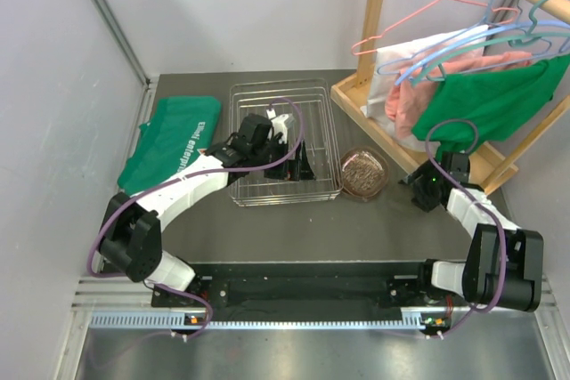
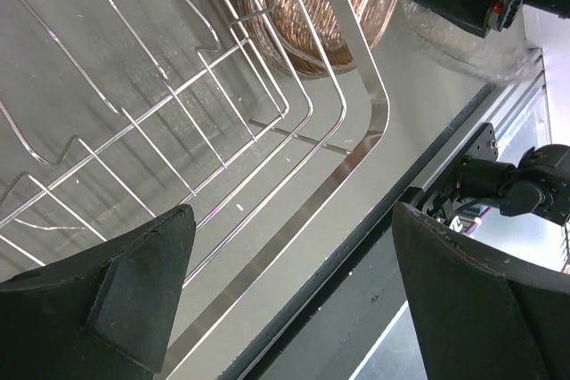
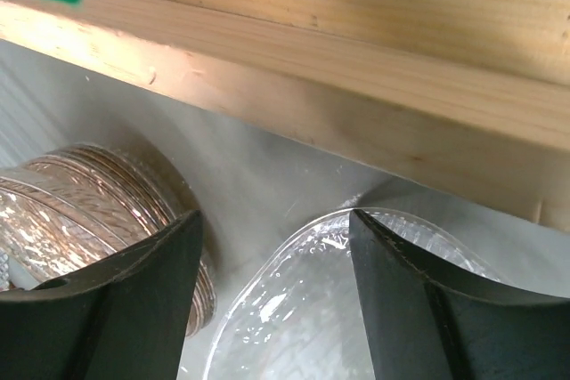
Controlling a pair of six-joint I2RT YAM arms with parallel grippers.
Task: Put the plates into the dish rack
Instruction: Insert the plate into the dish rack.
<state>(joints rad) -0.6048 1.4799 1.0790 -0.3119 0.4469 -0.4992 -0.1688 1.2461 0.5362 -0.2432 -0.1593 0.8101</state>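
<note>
Glass plates (image 1: 363, 173) sit beside the dish rack (image 1: 267, 91); left hand (image 2: 292, 215) and right hand (image 3: 274, 220) both gape.

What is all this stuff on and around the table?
silver wire dish rack: one, silver, mid-table
brown-tinted round glass plates: one stack, count unclear, brown, just right of the rack
clear round glass plate: at least one, see-through, beside the brown stack
green fabric bag: one, green, left of the rack
wooden clothes stand: one, pale wood, far right
hanging clothes: several, green, pink and white, on that stand
grey table: one, grey, under everything
robot arms: two, white and black, near edge
left claw: one, black, open, over the rack's corner
right claw: one, black, open, over the clear plate
</note>
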